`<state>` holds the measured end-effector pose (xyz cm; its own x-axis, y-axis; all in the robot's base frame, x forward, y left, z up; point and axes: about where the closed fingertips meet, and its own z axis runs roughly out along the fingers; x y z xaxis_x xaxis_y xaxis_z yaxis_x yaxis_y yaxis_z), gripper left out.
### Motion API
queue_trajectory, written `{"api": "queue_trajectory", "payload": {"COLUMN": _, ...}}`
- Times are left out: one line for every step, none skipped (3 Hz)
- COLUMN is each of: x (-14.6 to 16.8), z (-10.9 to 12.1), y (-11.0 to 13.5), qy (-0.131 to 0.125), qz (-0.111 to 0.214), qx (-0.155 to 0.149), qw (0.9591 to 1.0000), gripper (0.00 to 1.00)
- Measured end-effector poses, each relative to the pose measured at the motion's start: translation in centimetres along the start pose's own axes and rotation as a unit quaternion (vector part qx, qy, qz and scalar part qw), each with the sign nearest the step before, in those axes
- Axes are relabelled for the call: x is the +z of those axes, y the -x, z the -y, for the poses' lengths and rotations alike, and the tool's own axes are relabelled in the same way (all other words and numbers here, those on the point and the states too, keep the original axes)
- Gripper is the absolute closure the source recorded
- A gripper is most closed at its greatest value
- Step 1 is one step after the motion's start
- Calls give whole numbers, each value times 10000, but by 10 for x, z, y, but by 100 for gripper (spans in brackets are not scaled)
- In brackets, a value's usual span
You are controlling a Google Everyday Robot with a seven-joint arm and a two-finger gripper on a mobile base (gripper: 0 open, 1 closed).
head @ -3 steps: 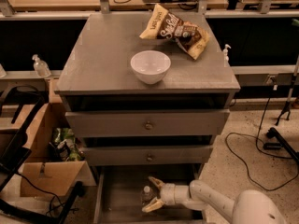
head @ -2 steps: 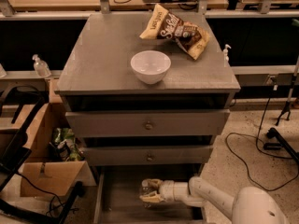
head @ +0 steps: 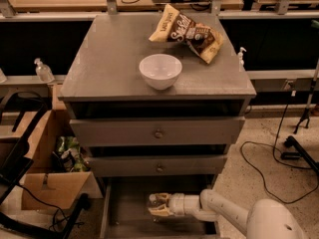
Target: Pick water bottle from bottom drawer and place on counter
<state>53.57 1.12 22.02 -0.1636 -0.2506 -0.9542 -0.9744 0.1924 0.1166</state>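
- The water bottle (head: 155,200) is found low inside the bottom drawer (head: 127,210), not yet lifted out.
- The gripper (head: 160,207) is positioned in the drawer, with its jaws clamped around the bottle.
- The grasp is judged made.
- Lifting and placing on the counter (head: 109,59), near the white bowl (head: 160,70), are left.

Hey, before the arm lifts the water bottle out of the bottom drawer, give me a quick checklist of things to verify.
1. The bottom drawer is pulled out: ok.
2. The gripper is down in that drawer at the water bottle: ok.
3. Hold on the bottle is secure: cannot tell.
4. The counter has a bare spot left of the white bowl: ok.
5. The chip bag lies at the counter's back right, off that spot: ok.
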Motion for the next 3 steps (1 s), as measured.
{"api": "queue_trajectory", "payload": {"x": 0, "z": 0, "y": 0, "qy": 3, "qz": 1, "qx": 1, "qw": 10000, "gripper": 100}}
{"api": "queue_trajectory", "payload": {"x": 4, "z": -5, "y": 29, "qy": 209, "qz": -35, "qx": -81, "qw": 9997, "gripper": 100}}
{"api": "queue_trajectory", "payload": {"x": -4, "z": -16, "y": 116, "qy": 383, "qz": -72, "qx": -137, "qw": 9991, "gripper": 100}}
